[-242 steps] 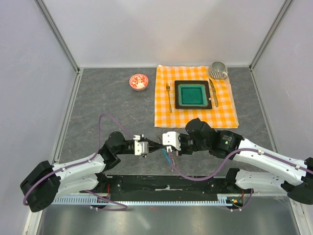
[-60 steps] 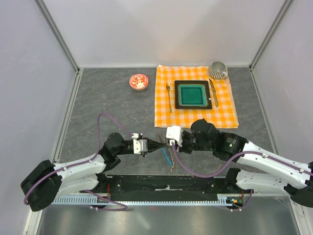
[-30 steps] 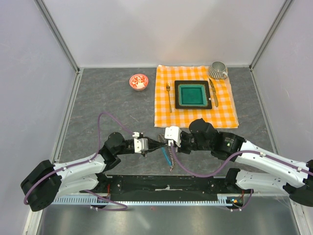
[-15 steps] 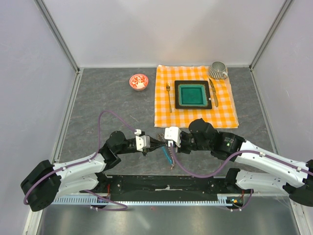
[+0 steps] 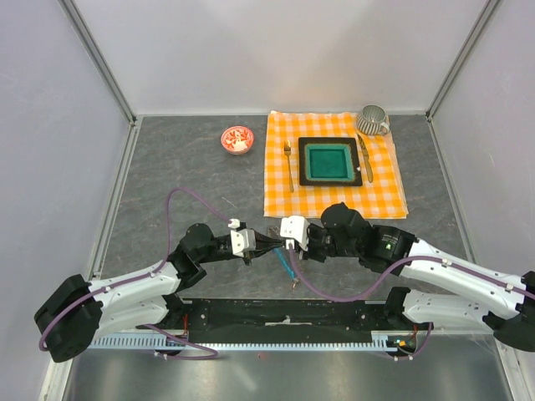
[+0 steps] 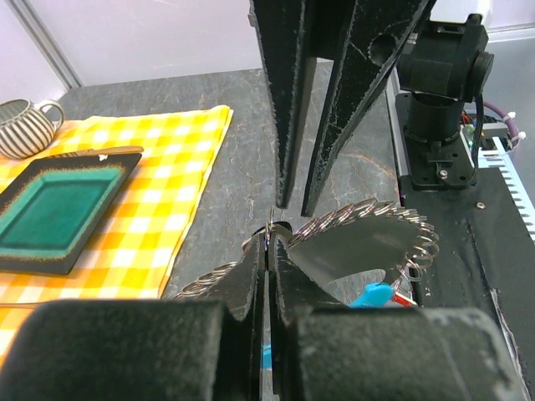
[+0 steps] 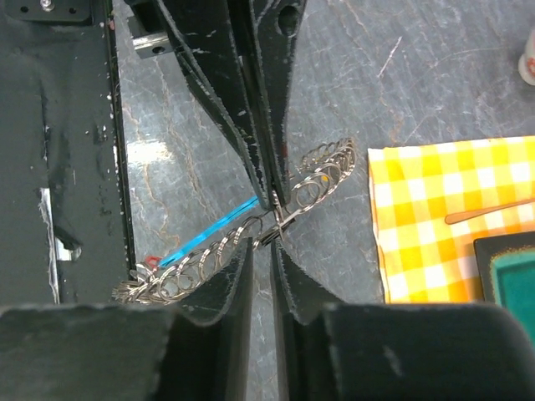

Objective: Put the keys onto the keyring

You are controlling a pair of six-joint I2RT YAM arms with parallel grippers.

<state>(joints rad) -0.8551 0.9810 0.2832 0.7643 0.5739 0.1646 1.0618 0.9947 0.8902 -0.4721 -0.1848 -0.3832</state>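
Observation:
The keyring is a chain of small grey metal loops with a cyan-blue piece. It hangs between both grippers well above the grey table and also shows in the left wrist view and the top view. A red tag sits at its bunched lower end and a yellow speck among the upper loops; the keys themselves are too small to make out. My left gripper is shut on a thin loop of the keyring. My right gripper faces it tip to tip, slightly open around a small metal clasp of the keyring.
An orange checked cloth lies behind the grippers with a green square plate, fork, knife and striped cup. A small red-and-white bowl stands at the back. The black base rail is close below.
My left gripper has shifted slightly toward the cloth. The hanging keyring has swung a little. The right arm has hardly moved.

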